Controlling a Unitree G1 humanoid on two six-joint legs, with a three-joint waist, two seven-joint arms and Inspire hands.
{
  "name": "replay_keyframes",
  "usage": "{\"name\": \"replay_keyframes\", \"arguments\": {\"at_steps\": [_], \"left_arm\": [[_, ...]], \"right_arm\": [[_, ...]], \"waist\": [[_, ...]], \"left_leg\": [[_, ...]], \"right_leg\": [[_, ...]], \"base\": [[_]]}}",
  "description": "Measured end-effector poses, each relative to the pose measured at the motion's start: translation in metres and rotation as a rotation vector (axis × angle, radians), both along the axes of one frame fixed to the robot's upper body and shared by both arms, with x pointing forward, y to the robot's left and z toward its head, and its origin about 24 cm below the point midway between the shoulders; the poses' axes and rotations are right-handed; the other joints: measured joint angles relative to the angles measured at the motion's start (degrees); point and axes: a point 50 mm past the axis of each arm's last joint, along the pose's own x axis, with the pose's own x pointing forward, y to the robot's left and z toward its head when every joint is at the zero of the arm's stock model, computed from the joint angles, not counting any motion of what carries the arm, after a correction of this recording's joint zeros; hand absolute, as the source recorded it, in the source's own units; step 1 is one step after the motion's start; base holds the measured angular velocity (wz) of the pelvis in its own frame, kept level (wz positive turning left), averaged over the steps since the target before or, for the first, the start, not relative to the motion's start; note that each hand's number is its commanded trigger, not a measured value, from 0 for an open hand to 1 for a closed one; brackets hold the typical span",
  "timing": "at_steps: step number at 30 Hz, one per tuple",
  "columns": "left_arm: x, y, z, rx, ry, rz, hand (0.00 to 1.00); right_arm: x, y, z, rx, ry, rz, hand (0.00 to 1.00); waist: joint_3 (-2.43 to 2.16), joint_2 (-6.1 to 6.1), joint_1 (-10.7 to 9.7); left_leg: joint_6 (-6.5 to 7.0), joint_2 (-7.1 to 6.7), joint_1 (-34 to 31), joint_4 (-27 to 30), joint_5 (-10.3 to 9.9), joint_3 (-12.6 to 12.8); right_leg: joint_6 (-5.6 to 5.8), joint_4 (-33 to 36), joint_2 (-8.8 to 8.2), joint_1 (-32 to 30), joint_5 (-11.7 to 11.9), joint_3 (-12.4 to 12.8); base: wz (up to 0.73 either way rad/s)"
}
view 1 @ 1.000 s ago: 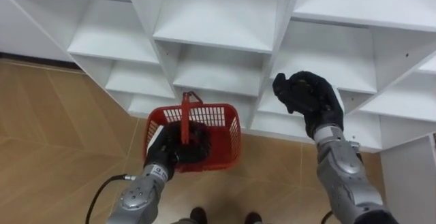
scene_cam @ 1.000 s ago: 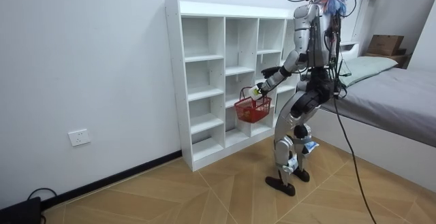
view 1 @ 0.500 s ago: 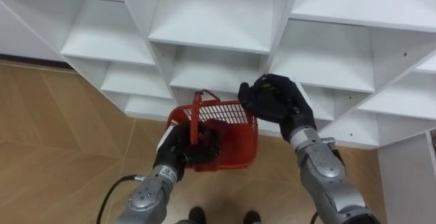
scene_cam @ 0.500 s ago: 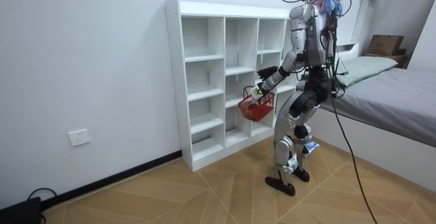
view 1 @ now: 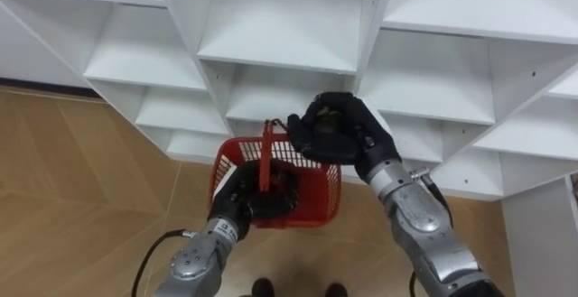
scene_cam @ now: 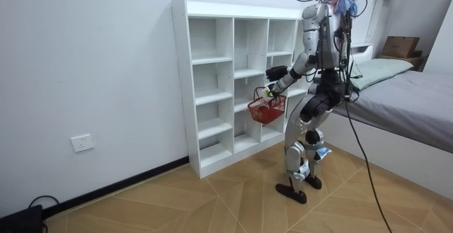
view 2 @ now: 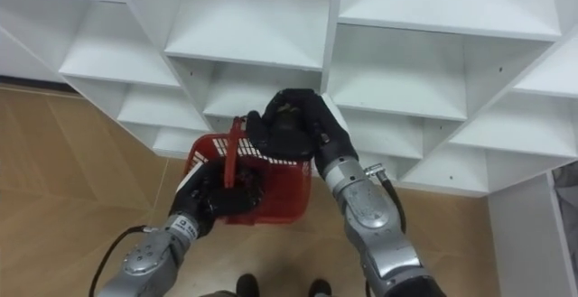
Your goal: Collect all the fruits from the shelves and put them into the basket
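White wall point(scene_cam: 92, 63), socket point(scene_cam: 83, 143); herringbone wood floor point(scene_cam: 212, 205); grey bed point(scene_cam: 417, 98).

We logged a red basket point(view 1: 316, 202) with grid-patterned walls, a plain white closet point(view 1: 280, 26), a black left hand point(view 1: 239, 198) and right hand point(view 1: 336, 133), and a tan herringbone floor point(view 1: 72, 180).

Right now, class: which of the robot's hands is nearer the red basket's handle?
Left. The left hand is curled round the handle of the red basket; the right hand hangs above the basket's far rim, close beside the handle's top but not holding it.
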Motion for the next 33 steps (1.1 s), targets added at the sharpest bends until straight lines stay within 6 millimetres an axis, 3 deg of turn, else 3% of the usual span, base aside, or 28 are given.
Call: {"name": "replay_keyframes", "arguments": {"at_steps": [8, 18, 19, 20, 23, 24, 25, 33], "left_arm": [[-0.001, -0.011, 0.001, -0.035, 0.000, -0.049, 1.00], [0.001, -0.010, 0.003, -0.094, 0.004, -0.013, 1.00], [0.002, -0.011, 0.004, -0.096, -0.001, -0.015, 1.00], [0.002, -0.011, 0.005, -0.098, -0.004, -0.015, 1.00], [0.005, -0.012, 0.010, -0.121, -0.025, -0.012, 1.00], [0.006, -0.012, 0.012, -0.127, -0.034, -0.011, 1.00], [0.006, -0.012, 0.014, -0.129, -0.043, -0.013, 1.00], [0.007, -0.009, 0.015, -0.121, -0.050, -0.013, 1.00]], "right_arm": [[-0.002, 0.009, -0.001, 0.008, 0.006, 0.034, 1.00], [-0.002, 0.009, -0.001, 0.008, 0.005, 0.032, 1.00], [-0.002, 0.009, -0.001, 0.007, 0.005, 0.032, 0.94], [-0.002, 0.010, -0.001, 0.006, 0.004, 0.033, 0.69], [-0.003, 0.011, -0.001, 0.006, 0.005, 0.037, 0.52], [-0.003, 0.012, -0.001, 0.006, 0.005, 0.037, 0.38], [-0.003, 0.012, -0.002, -0.001, 0.003, 0.039, 0.02], [-0.009, 0.010, -0.008, -0.021, 0.018, 0.030, 0.00]], "waist": [[0.11, -0.19, -0.1], [0.27, -0.45, -0.2], [0.28, -0.46, -0.2], [0.28, -0.46, -0.2], [0.28, -0.46, -0.4], [0.28, -0.46, -0.5], [0.28, -0.46, -0.6], [0.25, -0.43, -1.2]], "left_leg": [[0.01, -0.10, -0.1, 0.2, 0.0, 0.0], [0.01, -0.06, -0.2, 0.5, 0.0, 0.0], [0.02, -0.06, -0.2, 0.5, 0.0, 0.0], [0.02, -0.05, -0.3, 0.5, 0.0, 0.0], [0.03, 0.05, -0.5, 0.9, 0.0, 0.0], [0.07, 0.05, -0.6, 1.0, -0.1, -0.1], [0.11, 0.06, -0.7, 1.0, -0.1, -0.1], [0.18, 0.10, -1.0, 1.3, -0.1, -0.3]], "right_leg": [[0.09, 0.0, -0.12, -0.1, -0.1, -0.2], [0.07, 0.2, -0.18, -0.1, -0.2, -0.3], [0.07, 0.2, -0.18, -0.1, -0.2, -0.3], [0.07, 0.2, -0.18, -0.1, -0.2, -0.3], [0.07, 0.2, -0.18, -0.1, -0.2, -0.5], [0.07, 0.2, -0.18, -0.1, -0.2, -0.5], [0.08, 0.2, -0.18, -0.1, -0.2, -0.6], [0.09, 0.2, -0.22, -0.1, -0.1, -0.9]], "base": [[0.00], [0.00], [0.00], [0.00], [0.00], [0.00], [0.00], [0.02]]}}
